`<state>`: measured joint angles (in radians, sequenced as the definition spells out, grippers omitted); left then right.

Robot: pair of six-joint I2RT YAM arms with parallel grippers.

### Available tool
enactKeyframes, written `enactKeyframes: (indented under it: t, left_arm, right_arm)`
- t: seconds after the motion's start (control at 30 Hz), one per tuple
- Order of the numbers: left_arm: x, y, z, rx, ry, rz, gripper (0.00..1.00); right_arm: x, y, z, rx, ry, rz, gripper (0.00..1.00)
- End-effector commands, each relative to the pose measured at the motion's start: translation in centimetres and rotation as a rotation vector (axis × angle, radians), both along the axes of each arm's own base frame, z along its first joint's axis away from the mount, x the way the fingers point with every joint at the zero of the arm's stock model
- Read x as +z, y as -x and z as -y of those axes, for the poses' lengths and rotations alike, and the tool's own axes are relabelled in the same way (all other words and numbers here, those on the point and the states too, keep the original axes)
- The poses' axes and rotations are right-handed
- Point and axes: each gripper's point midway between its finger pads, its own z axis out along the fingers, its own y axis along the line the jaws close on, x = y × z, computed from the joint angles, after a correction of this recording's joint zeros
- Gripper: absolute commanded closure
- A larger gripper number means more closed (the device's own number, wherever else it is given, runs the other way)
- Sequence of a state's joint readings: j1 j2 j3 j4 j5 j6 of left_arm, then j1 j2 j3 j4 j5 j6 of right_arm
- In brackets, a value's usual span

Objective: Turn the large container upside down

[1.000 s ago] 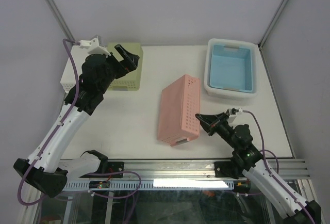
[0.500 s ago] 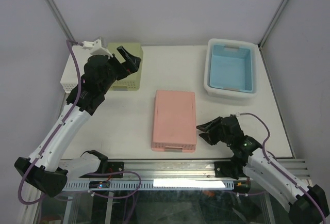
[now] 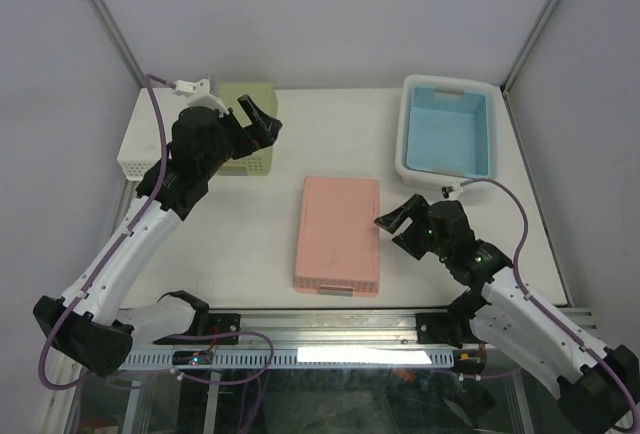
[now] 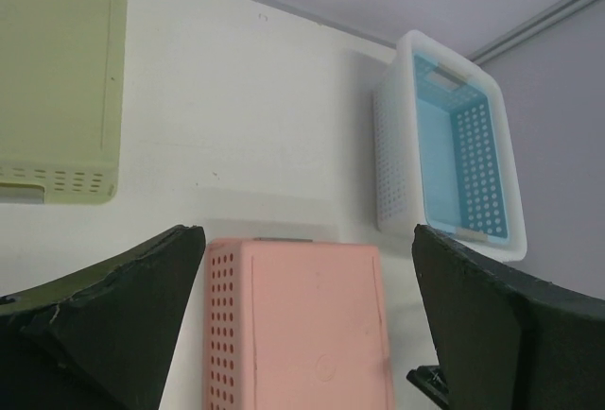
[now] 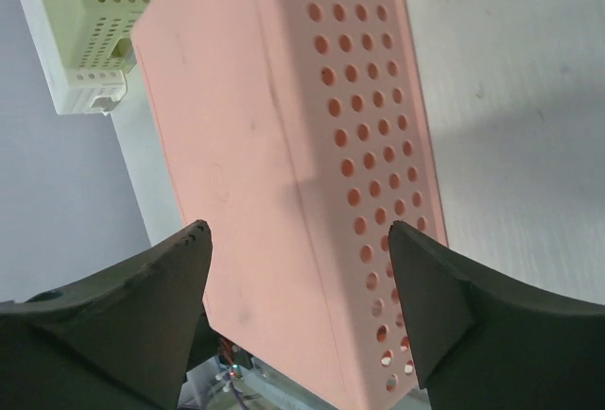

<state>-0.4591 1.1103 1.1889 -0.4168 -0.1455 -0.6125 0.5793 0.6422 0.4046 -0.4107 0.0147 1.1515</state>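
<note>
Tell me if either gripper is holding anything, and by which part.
Nothing is held. The left gripper and right gripper are both open; the pink perforated plastic container lies upside down, ungripped.

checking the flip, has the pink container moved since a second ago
Yes. The pink container has dropped from its side to lie flat, bottom up, settling slightly left, away from the blue-lined bin.

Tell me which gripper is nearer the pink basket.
Right. The right gripper sits just off the right edge of the pink basket; the left gripper hovers back-left, by the green basket.
</note>
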Motion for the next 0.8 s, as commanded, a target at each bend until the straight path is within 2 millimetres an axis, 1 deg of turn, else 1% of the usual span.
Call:
enactKeyframes:
  t: [0.0, 0.07, 0.13, 0.17, 0.23, 0.27, 0.3, 0.37, 0.53, 0.67, 0.77]
  left_arm:
    - [0.2, 0.0, 2.0, -0.107, -0.003, 0.027, 0.01]
    - [0.0, 0.0, 2.3, -0.124, -0.009, 0.023, 0.01]
    - [-0.1, 0.0, 2.4, -0.129, -0.014, 0.023, 0.01]
    - [-0.1, 0.1, 2.3, -0.129, -0.016, 0.023, 0.01]
    - [-0.1, 0.2, 2.1, -0.127, -0.022, 0.026, 0.01]
    - [-0.1, 0.3, 2.1, -0.127, -0.025, 0.025, 0.01]
    - [-0.1, 0.3, 2.1, -0.127, -0.026, 0.026, 0.01]
    - [-0.1, 0.3, 2.0, -0.126, -0.026, 0.024, 0.01]
    - [0.2, 0.5, 1.9, -0.122, -0.030, 0.026, 0.01]
    - [0.3, 0.6, 1.5, -0.111, -0.035, 0.028, 0.01]
    - [0.3, 0.8, 1.4, -0.109, -0.037, 0.027, 0.01]
  right_arm:
    - [3.5, -2.8, -2.0, 0.124, 0.050, 0.162, 0.21]
    - [2.9, -3.2, -3.3, 0.192, 0.059, 0.146, 0.21]
    - [2.3, -3.5, -4.5, 0.252, 0.061, 0.124, 0.25]
    - [2.0, -3.6, -5.0, 0.277, 0.059, 0.113, 0.28]
    - [1.8, -3.6, -6.5, 0.328, 0.020, 0.110, 0.37]
    - [1.8, -3.5, -7.1, 0.345, 0.000, 0.111, 0.43]
    - [1.8, -3.3, -7.9, 0.365, -0.020, 0.110, 0.46]
    - [1.9, -3.1, -9.4, 0.393, -0.042, 0.113, 0.50]
    - [1.8, -2.7, -13.3, 0.466, -0.056, 0.108, 0.51]
    - [1.9, -2.4, -17.0, 0.541, -0.071, 0.113, 0.51]
    - [1.0, -2.4, -19.4, 0.596, -0.052, 0.101, 0.51]
